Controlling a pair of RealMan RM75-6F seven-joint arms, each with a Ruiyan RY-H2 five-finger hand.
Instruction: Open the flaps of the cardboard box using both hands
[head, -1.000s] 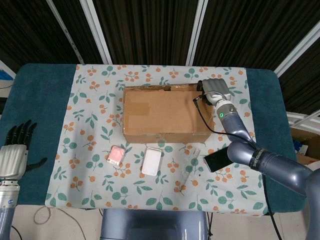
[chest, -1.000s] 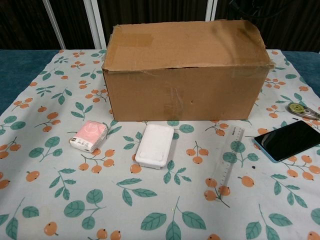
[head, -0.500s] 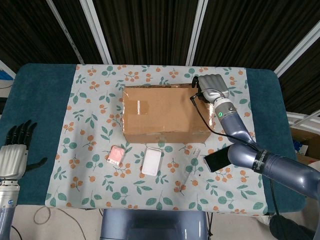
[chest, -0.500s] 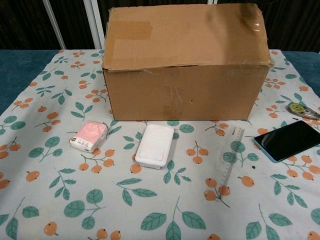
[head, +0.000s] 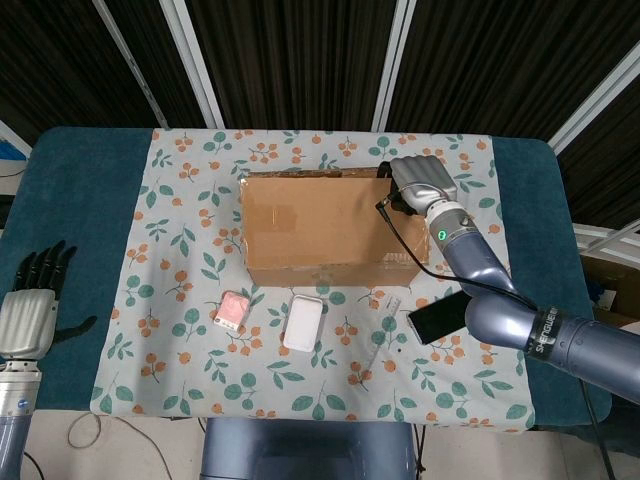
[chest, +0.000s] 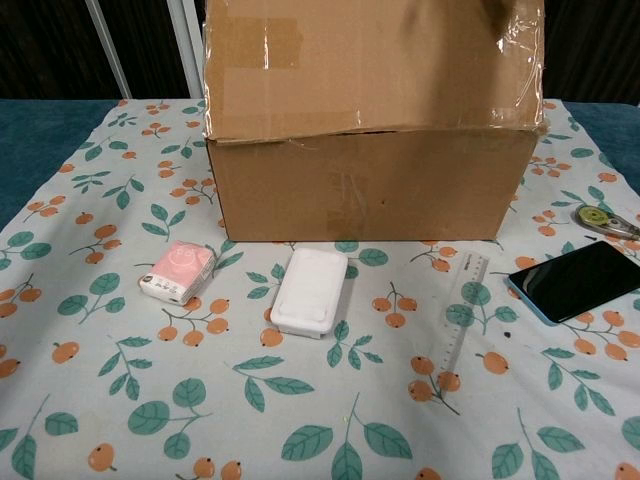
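Plain brown cardboard box (head: 325, 225) is sitting long side toward me, mid-table on the flowered part of the cloth. Its front flap (chest: 370, 65) is standing raised, hinged on the near top edge, clear tape gleaming on it, a strip of brown tape near its left corner. Front wall is facing me, scuffed, upright.

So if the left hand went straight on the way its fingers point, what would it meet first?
The left hand points up along the bare teal table edge; the way looks free there, though depth is unclear. The box lies well off to the side.
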